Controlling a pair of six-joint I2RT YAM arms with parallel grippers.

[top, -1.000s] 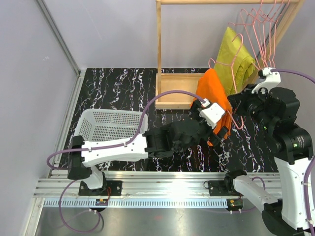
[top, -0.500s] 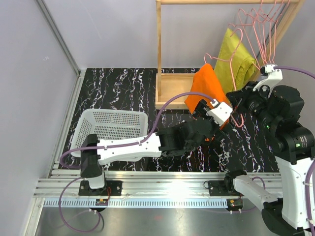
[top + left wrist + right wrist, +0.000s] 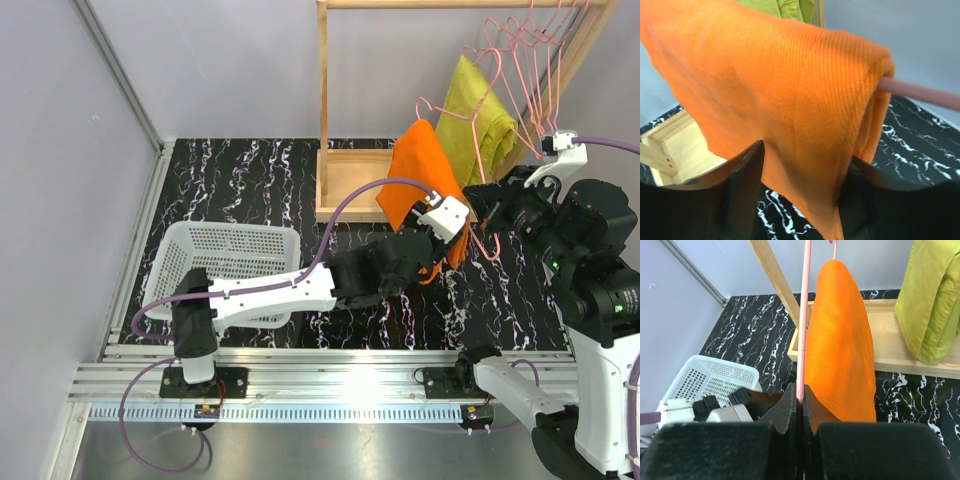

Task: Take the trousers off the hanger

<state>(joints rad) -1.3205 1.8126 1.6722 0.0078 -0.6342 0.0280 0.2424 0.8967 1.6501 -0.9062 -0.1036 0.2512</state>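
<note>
The orange trousers (image 3: 412, 175) hang folded over the bar of a pink wire hanger (image 3: 805, 315), in front of the wooden rack. My right gripper (image 3: 801, 395) is shut on the hanger's wire and holds it up; in the top view the right gripper (image 3: 483, 205) sits just right of the cloth. My left gripper (image 3: 807, 152) reaches in from below. Its two fingers stand either side of the trousers' (image 3: 780, 85) lower edge, and are closing on the cloth. The hanger's bar (image 3: 925, 92) sticks out of the fold at the right. From above, the left gripper (image 3: 447, 240) sits at the cloth's lower right.
A white mesh basket (image 3: 225, 255) stands on the black marbled table at the left. The wooden rack's base tray (image 3: 350, 180) lies behind the trousers. A yellow-green garment (image 3: 480, 120) and several bare pink hangers (image 3: 530, 50) hang at the upper right.
My left arm has reached further toward the back, and its jaws have narrowed onto the cloth. The right gripper has lifted the hanger and trousers slightly.
</note>
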